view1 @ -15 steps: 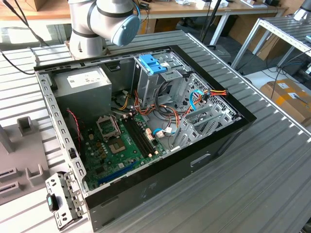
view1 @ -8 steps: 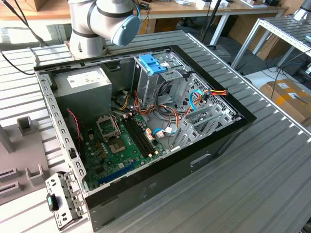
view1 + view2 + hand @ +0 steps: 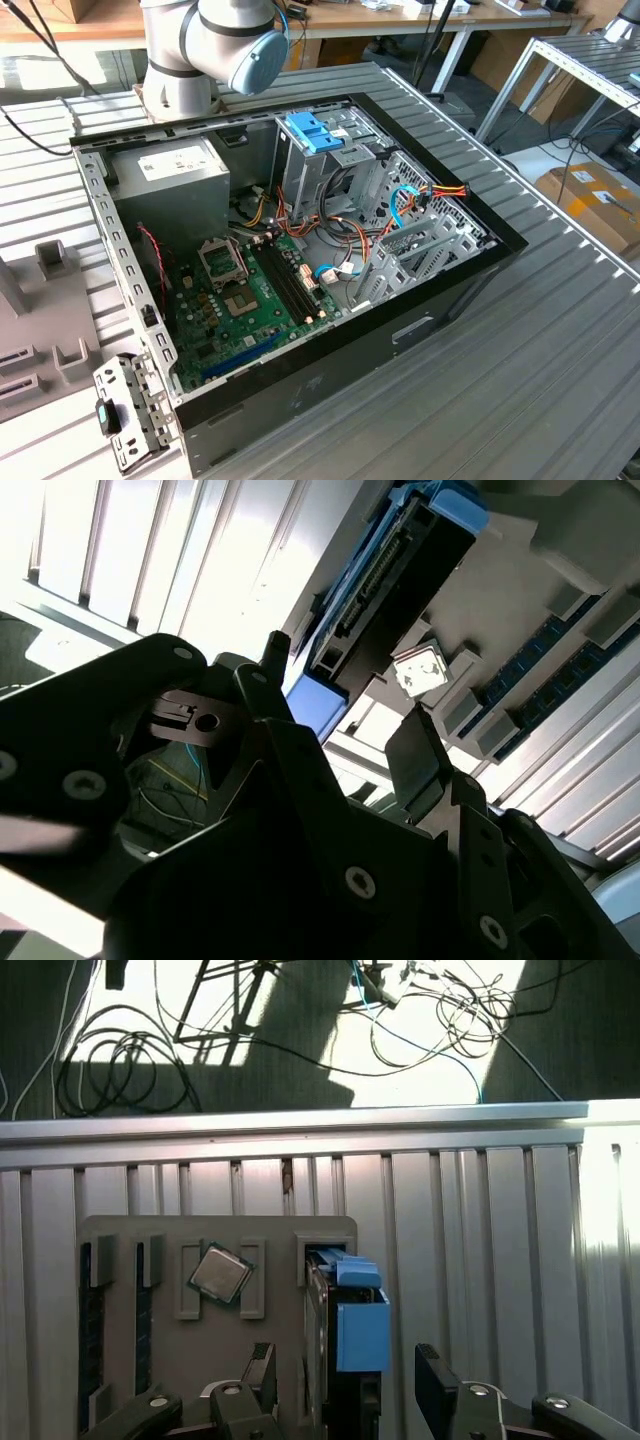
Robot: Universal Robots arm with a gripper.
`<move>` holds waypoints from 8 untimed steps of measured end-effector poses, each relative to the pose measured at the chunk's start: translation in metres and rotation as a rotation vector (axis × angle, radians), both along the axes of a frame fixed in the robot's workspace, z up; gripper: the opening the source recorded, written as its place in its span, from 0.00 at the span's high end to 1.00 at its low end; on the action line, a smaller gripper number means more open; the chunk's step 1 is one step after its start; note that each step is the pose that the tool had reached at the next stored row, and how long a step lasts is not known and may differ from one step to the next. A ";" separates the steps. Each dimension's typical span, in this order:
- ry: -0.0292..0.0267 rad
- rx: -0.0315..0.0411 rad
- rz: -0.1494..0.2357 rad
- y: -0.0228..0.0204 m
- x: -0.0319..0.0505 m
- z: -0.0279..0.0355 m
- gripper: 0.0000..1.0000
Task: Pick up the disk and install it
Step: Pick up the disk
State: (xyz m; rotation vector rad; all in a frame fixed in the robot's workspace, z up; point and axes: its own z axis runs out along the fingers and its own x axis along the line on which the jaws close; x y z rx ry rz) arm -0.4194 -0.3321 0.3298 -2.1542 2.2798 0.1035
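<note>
The disk (image 3: pixel 335 1360) stands on edge in a slot of a grey parts holder (image 3: pixel 130 1235), with a blue plastic rail (image 3: pixel 362 1332) along its side. In the second wrist view the disk (image 3: pixel 400 570) shows its dark connector edge and blue rails. My gripper (image 3: pixel 347 1375) hangs over it, open, with one black finger (image 3: pixel 260 1365) on each side of the disk and a gap to it. In the second wrist view my gripper (image 3: pixel 343 695) is also open with nothing in it. The open computer case (image 3: pixel 420 290) lies on the slatted table, a light-blue tray (image 3: pixel 315 130) on top of its drive cage.
A processor chip (image 3: pixel 213 1273) and memory sticks (image 3: pixel 92 1290) sit in the same holder beside the disk. The table edge (image 3: pixel 300 1125) runs just beyond it, with cables on the floor below. The arm's base (image 3: pixel 190 60) stands behind the case, and a power-supply box (image 3: pixel 165 180) fills its back corner.
</note>
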 end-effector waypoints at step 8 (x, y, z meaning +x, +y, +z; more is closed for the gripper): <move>-0.0001 0.0002 0.000 0.0023 -0.0015 -0.0120 0.34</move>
